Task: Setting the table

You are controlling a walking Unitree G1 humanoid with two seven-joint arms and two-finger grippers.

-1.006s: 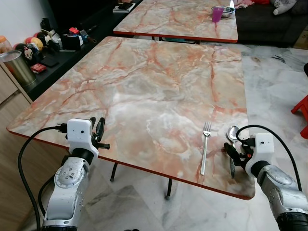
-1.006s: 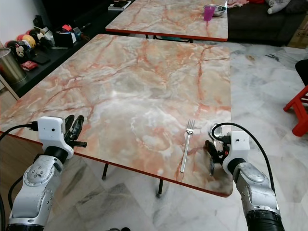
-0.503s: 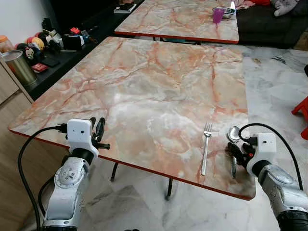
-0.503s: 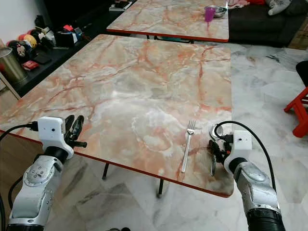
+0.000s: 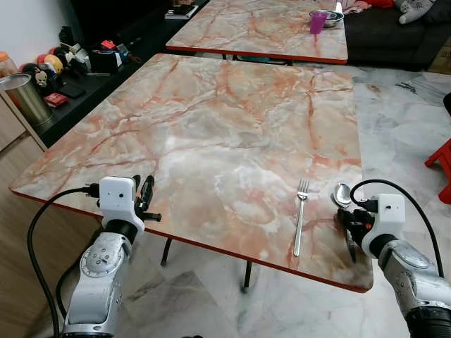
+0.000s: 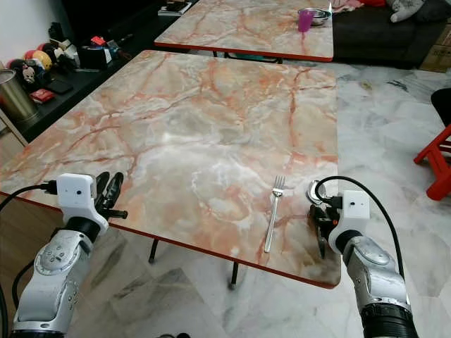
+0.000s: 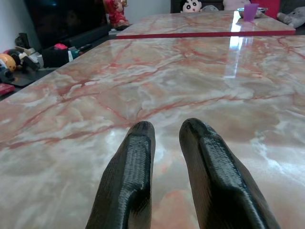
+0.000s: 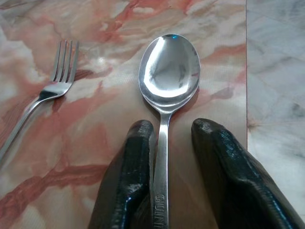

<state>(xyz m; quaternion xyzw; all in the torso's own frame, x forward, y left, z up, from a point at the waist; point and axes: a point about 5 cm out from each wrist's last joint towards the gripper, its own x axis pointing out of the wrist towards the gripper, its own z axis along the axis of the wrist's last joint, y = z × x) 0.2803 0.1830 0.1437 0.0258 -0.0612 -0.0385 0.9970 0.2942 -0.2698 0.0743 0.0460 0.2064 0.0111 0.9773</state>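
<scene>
Bright, even daylight; sharp views, glare on marble table (image 7: 238, 43)

Silver jointed arms, white wrist boxes, looping black cables, black-fingered left hand (image 5: 144, 197)

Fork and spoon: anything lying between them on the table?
Nothing. Bare marble separates the fork from the spoon, clearest in the right wrist view; the right gripper straddles the spoon's handle.

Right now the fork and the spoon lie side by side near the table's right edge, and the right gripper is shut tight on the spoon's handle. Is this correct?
Not quite. The right wrist view shows the right gripper open: the spoon handle lies between its parted fingers, with a clear gap on one side. The rest is right: fork and spoon lie side by side near the table's right edge.
</scene>
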